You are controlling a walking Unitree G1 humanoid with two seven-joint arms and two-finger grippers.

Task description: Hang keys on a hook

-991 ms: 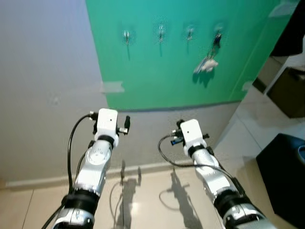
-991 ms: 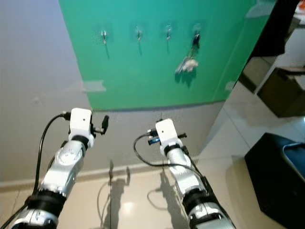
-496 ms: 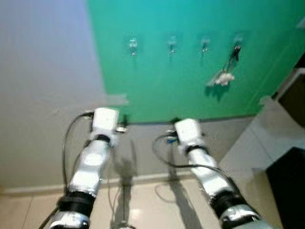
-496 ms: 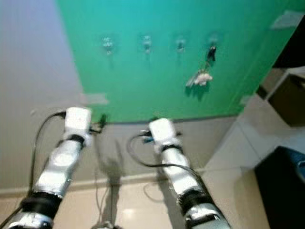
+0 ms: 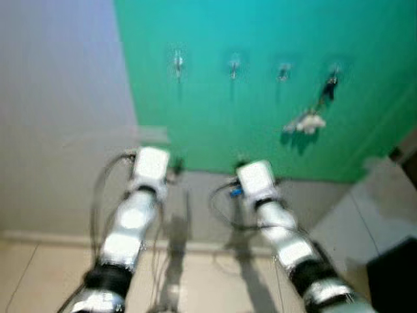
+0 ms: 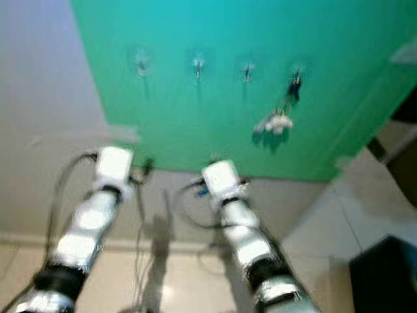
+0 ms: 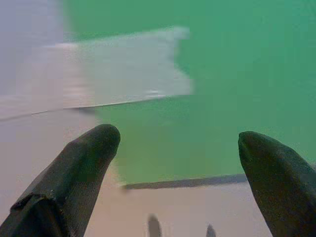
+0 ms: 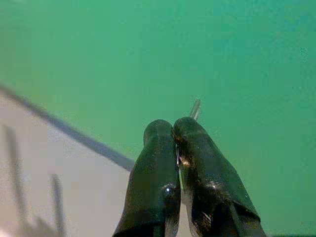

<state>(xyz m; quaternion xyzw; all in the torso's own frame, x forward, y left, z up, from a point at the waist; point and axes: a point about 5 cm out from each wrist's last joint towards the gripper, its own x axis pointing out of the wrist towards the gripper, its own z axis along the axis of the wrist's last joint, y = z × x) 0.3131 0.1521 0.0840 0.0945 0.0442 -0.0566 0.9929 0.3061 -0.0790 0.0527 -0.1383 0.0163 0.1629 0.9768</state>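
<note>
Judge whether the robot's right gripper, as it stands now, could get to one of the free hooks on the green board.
Probably yes. Nothing lies between the right gripper and the free hooks on the green board. But it sits well below them, near the board's lower edge, shut on a thin metal piece, so the arm must rise.

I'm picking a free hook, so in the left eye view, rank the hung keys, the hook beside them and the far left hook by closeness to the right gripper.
1. Hook beside the keys, above the right gripper.
2. Hung keys, on the rightmost hook; too close to call with the first.
3. Far left hook, above the left arm.
</note>
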